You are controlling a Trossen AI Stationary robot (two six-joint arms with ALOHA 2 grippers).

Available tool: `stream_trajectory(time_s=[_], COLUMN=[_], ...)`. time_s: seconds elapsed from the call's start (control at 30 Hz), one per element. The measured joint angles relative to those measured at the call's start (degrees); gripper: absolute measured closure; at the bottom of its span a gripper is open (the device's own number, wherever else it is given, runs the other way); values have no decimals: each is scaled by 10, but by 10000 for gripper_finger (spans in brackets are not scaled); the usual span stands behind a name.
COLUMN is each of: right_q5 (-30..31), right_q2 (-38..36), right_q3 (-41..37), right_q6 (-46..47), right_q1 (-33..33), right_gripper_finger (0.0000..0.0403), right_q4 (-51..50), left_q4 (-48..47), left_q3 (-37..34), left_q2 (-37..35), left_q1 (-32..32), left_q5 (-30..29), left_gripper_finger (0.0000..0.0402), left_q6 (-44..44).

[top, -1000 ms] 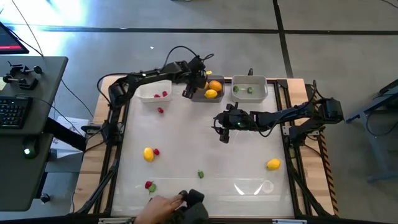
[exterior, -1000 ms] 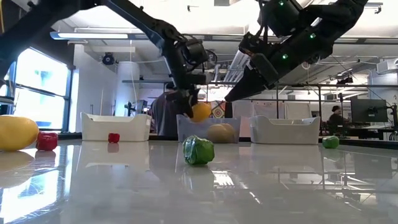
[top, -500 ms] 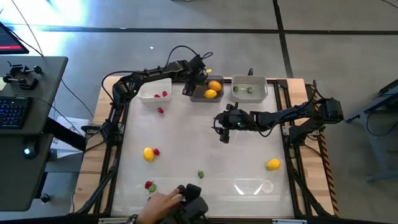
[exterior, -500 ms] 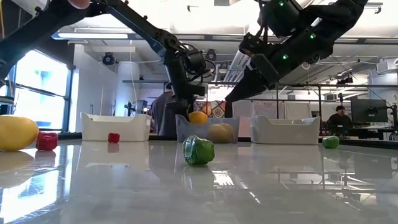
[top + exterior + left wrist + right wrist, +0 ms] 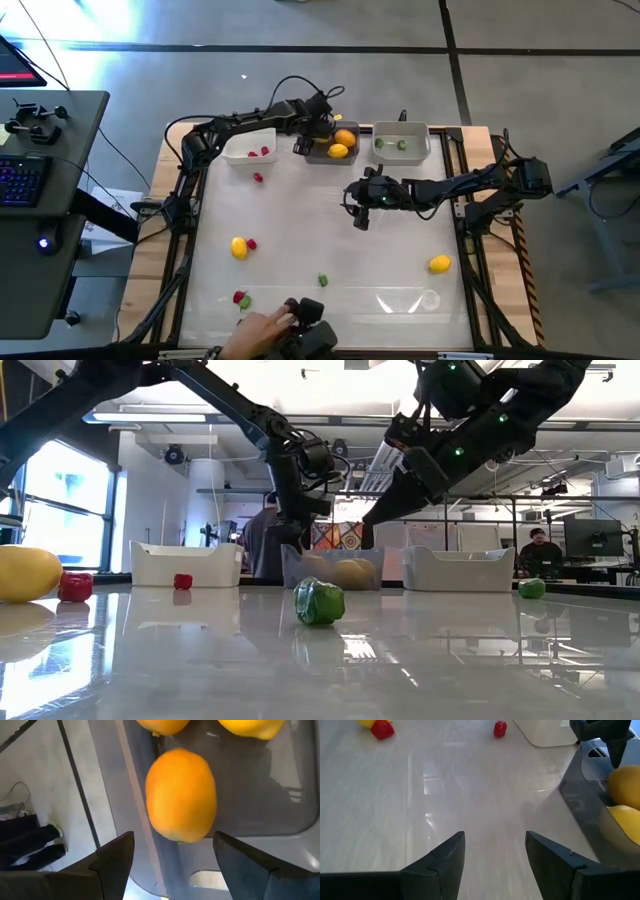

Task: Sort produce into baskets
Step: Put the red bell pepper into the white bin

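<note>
Gleaming white tabletop (image 5: 320,220), grey floor (image 5: 300,30)

You see two yellow fruits (image 5: 162,725) cut by frame edge beyond left gripper (image 5: 172,852). Person's hand (image 5: 262,330) cropped at table's near edge. Small green bits (image 5: 401,144) in light grey basket (image 5: 401,130): kind unreadable.

Left arm stretched far across table, left gripper (image 5: 305,142) fingers spread wide. Right arm bent inward, right gripper (image 5: 359,217) hanging mid-table, seemingly parted, empty.
</note>
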Motion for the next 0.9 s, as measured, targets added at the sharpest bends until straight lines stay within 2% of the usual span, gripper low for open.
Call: stream_trajectory(time_s=[0.37, 0.5, 0.73, 0.8, 0.9], right_q5=[0, 2, 48, 55, 56], right_q2=[0, 0, 0, 4, 19], right_q3=[0, 0, 0, 0, 0], right_q6=[0, 12, 3, -1, -7], right_q1=[0, 0, -1, -2, -3], right_gripper_finger=[201, 201, 202, 207, 231], right_q4=[-7, -3, 20, 30, 50], left_q4=[-2, 0, 29, 49, 116], left_q3=[0, -1, -8, -34, -106], left_q2=[-15, -46, -96, -115, -150], left_q1=[-6, 10, 38, 40, 35], left_q5=[-22, 69, 212, 266, 302], left_gripper_finger=[153, 184, 281, 314, 363], left_q6=[-12, -61, -130, -139, -139])
